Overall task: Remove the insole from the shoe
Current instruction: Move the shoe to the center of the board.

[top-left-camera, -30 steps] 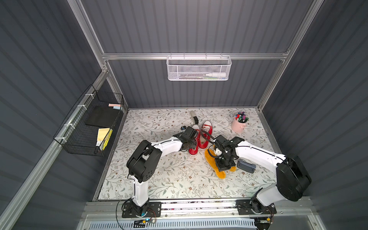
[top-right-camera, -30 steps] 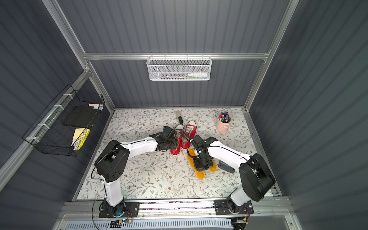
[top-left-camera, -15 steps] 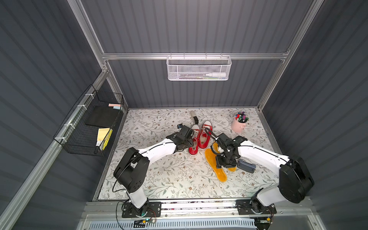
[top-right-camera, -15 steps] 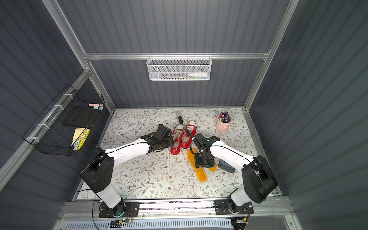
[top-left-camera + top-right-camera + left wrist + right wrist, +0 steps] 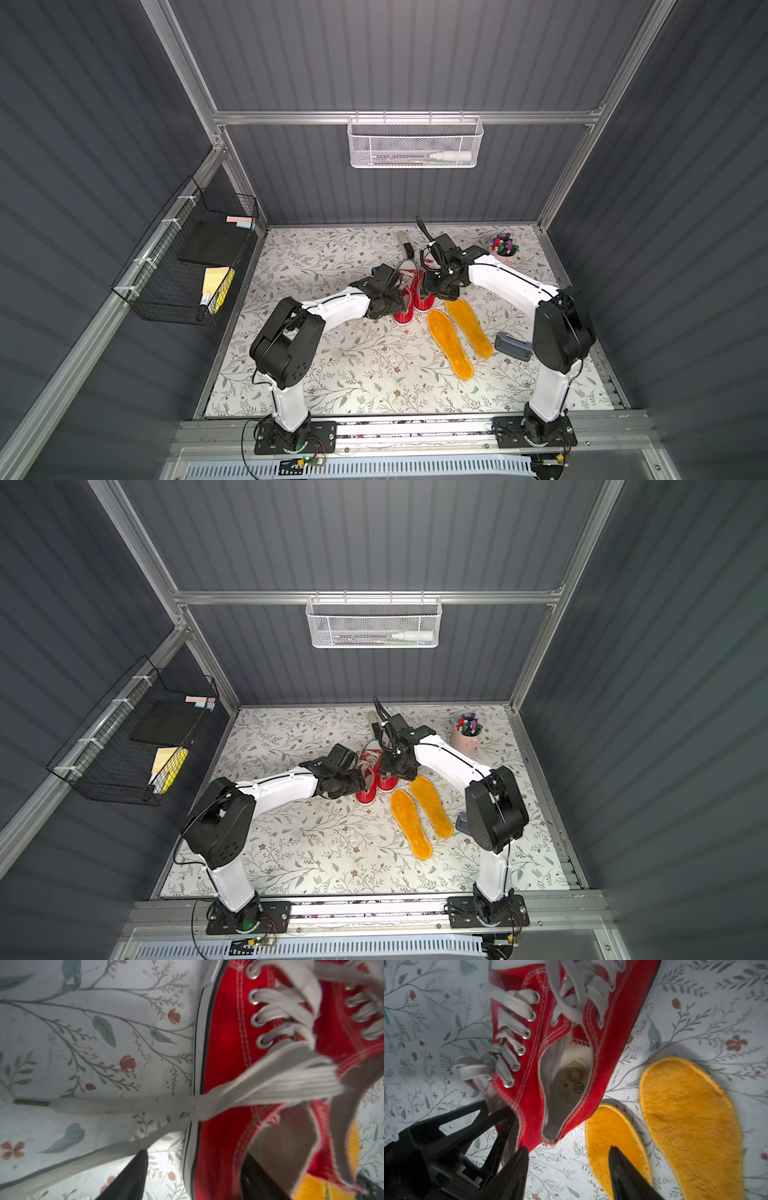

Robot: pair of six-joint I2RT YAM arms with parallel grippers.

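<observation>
Two insoles (image 5: 451,345) lay flat on the mat (image 5: 332,365), side by side, nearest me & fully out, so I judged the job all but done. Beside them sat 1 grey block (image 5: 513,345).

Just behind were 2 red shoes side by side, L shoe (image 5: 405,311) & R shoe (image 5: 424,301). R shoe's bare footbed showed.

L gripper (image 5: 193,1180) was open & gripped nothing, w/ one finger on the mat outside L shoe's heel wall and the other inside the collar. R gripper (image 5: 568,1159) hung open & empty over R shoe's heel & an insole tip.

Step in hand, I'd say, was to grip L shoe by its heel wall. That was best done w/ care by L gripper, whose inner finger could hook the loose lace (image 5: 124,1103) & drag the shoe.

Further back were 1 cup (image 5: 503,254) of pens & 1 small item (image 5: 405,245) I couldn't ID. On the walls hung 2 baskets (image 5: 415,143).
</observation>
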